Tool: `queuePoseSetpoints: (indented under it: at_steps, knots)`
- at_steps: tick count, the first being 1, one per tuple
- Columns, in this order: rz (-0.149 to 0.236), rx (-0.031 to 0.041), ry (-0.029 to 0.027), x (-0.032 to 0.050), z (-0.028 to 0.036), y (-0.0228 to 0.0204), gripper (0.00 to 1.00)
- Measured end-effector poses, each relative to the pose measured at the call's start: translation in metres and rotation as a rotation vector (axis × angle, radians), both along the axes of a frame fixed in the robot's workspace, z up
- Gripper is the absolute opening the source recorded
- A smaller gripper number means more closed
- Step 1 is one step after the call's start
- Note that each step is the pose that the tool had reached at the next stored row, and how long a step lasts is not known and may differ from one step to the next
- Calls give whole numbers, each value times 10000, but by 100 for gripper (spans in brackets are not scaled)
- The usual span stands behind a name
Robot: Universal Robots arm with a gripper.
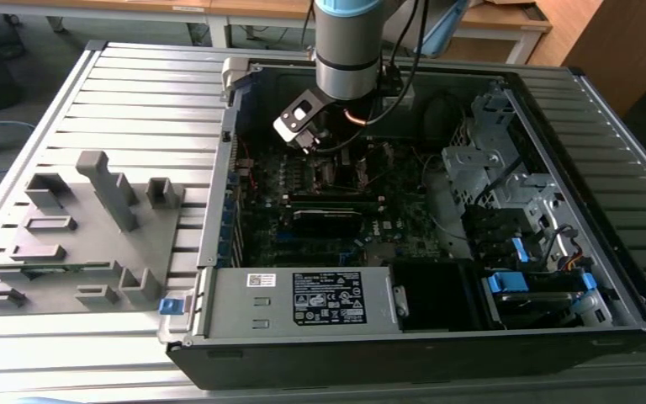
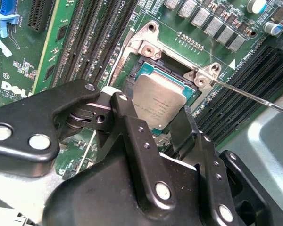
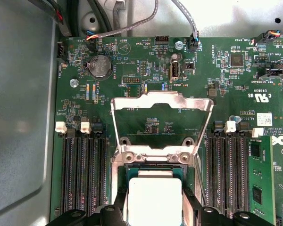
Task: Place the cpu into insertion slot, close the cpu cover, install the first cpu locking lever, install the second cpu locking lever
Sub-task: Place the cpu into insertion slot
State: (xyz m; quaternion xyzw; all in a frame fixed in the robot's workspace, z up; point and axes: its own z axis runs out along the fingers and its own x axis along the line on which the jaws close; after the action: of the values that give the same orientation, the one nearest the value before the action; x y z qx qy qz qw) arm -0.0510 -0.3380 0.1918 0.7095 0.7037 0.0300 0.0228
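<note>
— Where is the cpu?
— Over the insertion slot, mid-motherboard, between the banks of memory slots. I can't tell whether it is fully seated.
— And the hand?
— Clenched on the cpu, with a finger against each of two opposite edges.
— The cpu cover?
— Swung up off the slot, standing open on its hinged edge.
</note>
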Motion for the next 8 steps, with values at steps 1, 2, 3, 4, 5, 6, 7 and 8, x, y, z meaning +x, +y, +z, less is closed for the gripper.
queuePoseSetpoints:
  at_steps: [1,2,3,4,5,6,7,8]
  knots:
    - [0,3,-3,1,-1,1,54]
    - [1,19,-13,3,-7,3,55]
    - [0,19,-12,2,-7,3,55]
    - [1,11,-7,2,-5,2,60]
    - [1,2,-1,0,-1,0,60]
    - [0,1,-1,0,-1,0,67]
    - [0,1,0,0,-1,0,67]
    - [1,0,0,0,-1,0,67]
